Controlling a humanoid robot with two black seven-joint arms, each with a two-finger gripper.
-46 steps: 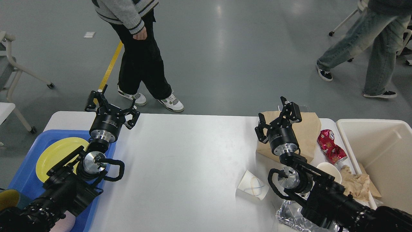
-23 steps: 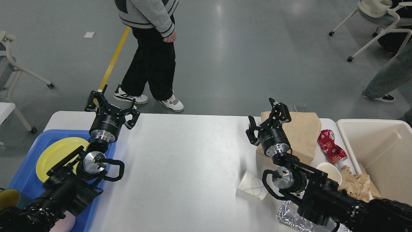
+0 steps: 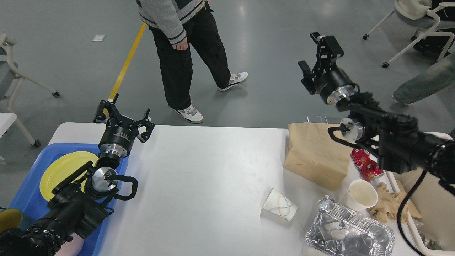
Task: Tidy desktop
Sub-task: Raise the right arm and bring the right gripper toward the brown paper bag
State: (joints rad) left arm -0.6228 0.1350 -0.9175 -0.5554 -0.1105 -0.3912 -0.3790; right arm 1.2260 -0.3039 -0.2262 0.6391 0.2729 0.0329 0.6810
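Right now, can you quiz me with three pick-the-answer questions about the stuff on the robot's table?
1. Where is the yellow plate?
A. in the blue tray
B. on the brown paper bag
C. inside the foil tray

2. How many paper cups are on the desktop?
A. none
B. two
C. five

3. What is the right end effector doing?
A. squeezing the red crushed can
B. raised in the air, open and empty
C. resting flat on the desktop

Answers:
1. A, the plate lies inside the blue tray at the left edge.
2. B, one tipped cup with a swirl print lies on its side and one upright cup stands near the foil tray.
3. B, its fingers are spread, high above the bag, holding nothing.
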